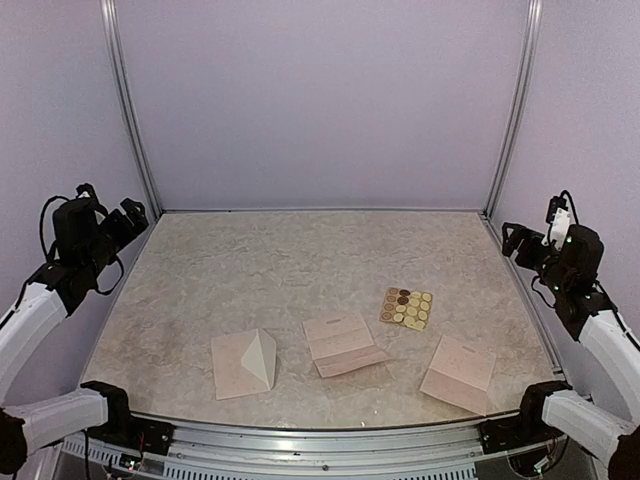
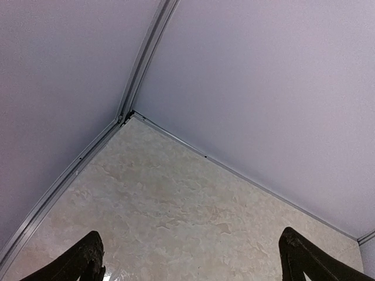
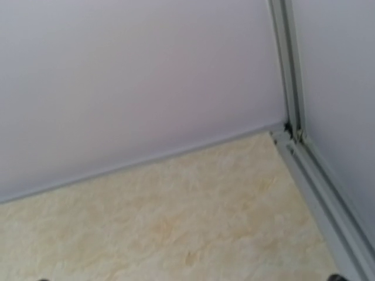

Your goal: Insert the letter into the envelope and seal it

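Envelope [image 1: 243,364] first: you'll find it lying on the table [image 1: 300,250] near the front edge, left of centre, with its pointed flap showing paler on the right part. It is closest to your left arm's base, and nothing is touching it.

Just to its right, apart from it, lies the middle letter [image 1: 343,345] – a folded sheet with faint written lines. The right letter [image 1: 460,374], also folded, sits near the front right corner. Between those 2 and a little further back is the sticker sheet [image 1: 406,308], with rows of round stickers, a couple of them darker.

Both of your arms are pulled back to the sides and raised, well away from all the paper:
- The left gripper [image 1: 130,213] hangs over the left edge of the table, elbow bent, pointing toward the far left corner. In its wrist view the 2 dark fingers [image 2: 82,263] stand wide apart with only bare table between them – released, holding nothing.
- The right gripper [image 1: 513,240] mirrors it over the right edge, aimed at the far right corner. Its wrist view barely catches the fingertips at the bottom corners; the jaws are spread wide and empty.
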`<state>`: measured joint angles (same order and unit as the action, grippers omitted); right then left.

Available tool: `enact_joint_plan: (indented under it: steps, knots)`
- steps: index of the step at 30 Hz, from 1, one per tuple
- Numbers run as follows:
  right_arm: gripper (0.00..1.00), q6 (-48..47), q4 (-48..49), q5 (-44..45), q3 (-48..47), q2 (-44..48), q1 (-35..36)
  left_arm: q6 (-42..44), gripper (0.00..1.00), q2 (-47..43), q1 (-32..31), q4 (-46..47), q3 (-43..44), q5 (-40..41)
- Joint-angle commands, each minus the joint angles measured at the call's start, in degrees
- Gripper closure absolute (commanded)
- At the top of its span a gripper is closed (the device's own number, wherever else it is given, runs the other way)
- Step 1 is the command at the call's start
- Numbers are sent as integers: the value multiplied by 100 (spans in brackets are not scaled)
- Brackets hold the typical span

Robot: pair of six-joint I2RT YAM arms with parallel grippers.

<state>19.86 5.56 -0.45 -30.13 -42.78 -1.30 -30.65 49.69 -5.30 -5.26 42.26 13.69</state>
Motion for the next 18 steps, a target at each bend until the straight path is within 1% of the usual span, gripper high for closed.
enact_joint_plan:
  steps: [1, 5, 7, 9, 11, 13, 18]
  knots:
    - [1, 11, -470, -456, -257, 43, 28, 149, 1, -197, 48, -303, -48, 20]
    - [1, 36, -938, -894, -540, -88, 33, 217, 1, -390, 195, -426, -65, -80]
    - [2, 232, -1148, -1243, -687, -217, 41, 251, 1, -488, 159, -356, -98, -415]
    - [4, 603, -1280, -1804, -743, -357, 98, 170, 1, -520, -109, -229, -157, -807]
    - [6, 1161, -1292, -2151, -613, -446, 369, 23, 1, -451, -604, -223, -159, -896]
    - [7, 1872, -1206, -2206, -349, -460, 825, -162, 1, -360, -1249, -270, -183, -732]
    - [8, 3437, -802, -1589, 493, -489, 2610, -658, 1, -129, -2937, -313, -336, 133]
